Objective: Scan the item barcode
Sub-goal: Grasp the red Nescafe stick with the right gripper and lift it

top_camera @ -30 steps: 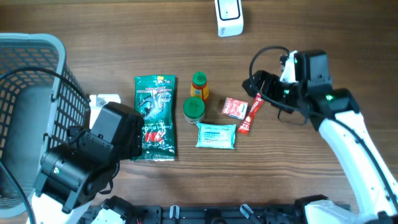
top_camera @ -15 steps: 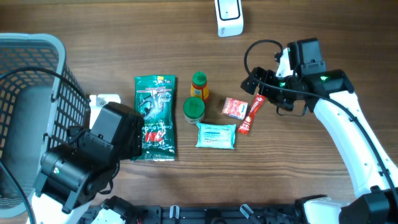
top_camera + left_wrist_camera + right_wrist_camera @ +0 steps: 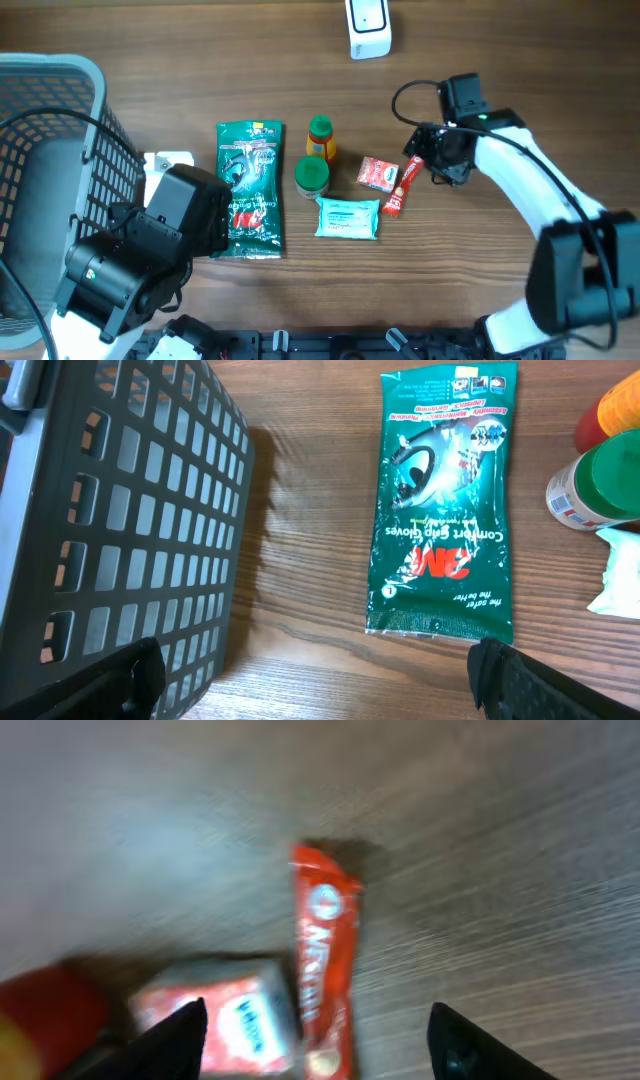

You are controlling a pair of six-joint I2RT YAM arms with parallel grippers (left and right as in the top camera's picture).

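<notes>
1. Overhead view shows the likely pick, a red sachet (image 3: 403, 186), lying flat on the desk (image 3: 480, 300) right of centre. A small red box (image 3: 378, 173) sits just beside its left edge, and the right arm's head hangs over its upper end.
2. Right wrist view shows the right fingers (image 3: 168, 1045) standing apart, one on each side of the sachet, with nothing gripped (the picture is blurred, so I cannot tell whether a pad brushes the box).
3. Being thin and flat, the sachet calls for the fingers to go right down to the desk and pinch across its narrow width.
4. The box-side finger has little room, so it should slip between sachet and box; otherwise both may get caught.
5. Gripping near one end leaves the printed faces clear. No barcode shows from here, so it may be underneath.
6. The white scanner (image 3: 368, 28) stands at the far edge, well apart, so the sachet will likely need lifting and turning toward it.
7. The left fingers (image 3: 110, 685) are wide open and empty, between the basket (image 3: 120, 510) and the green glove packet (image 3: 445, 510), and are best kept out of the way.
</notes>
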